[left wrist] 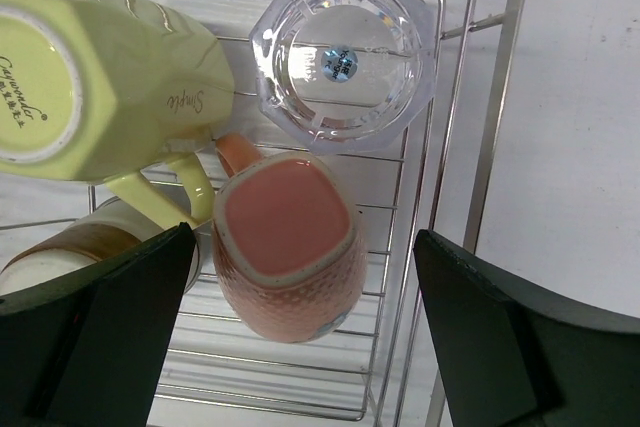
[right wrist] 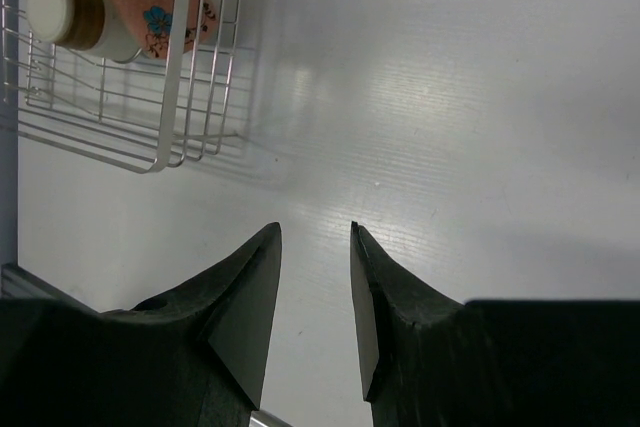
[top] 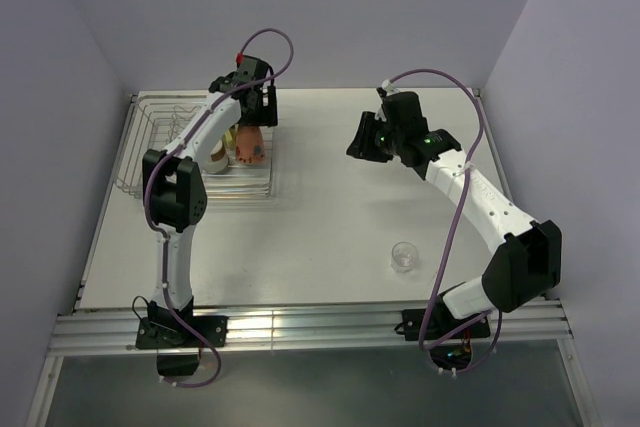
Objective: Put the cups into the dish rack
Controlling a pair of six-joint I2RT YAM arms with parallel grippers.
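The wire dish rack [top: 135,147] stands at the back left. In the left wrist view, the rack [left wrist: 500,97] holds a pale yellow mug [left wrist: 120,77], an upturned clear tumbler [left wrist: 343,55], a brown cup [left wrist: 70,247] and an upturned salmon-pink mug [left wrist: 288,247]. My left gripper [left wrist: 303,237] hovers over the rack, open wide, one finger on each side of the salmon mug [top: 252,144] without touching it. A second clear tumbler [top: 404,256] stands on the table at front right. My right gripper [right wrist: 314,229] hangs empty over bare table, jaws a narrow gap apart.
The right wrist view shows the rack's near corner [right wrist: 180,77] with the brown cup [right wrist: 70,12] and salmon mug [right wrist: 160,17] inside. Walls close the table at the back and sides. An aluminium rail [top: 300,327] runs along the front edge.
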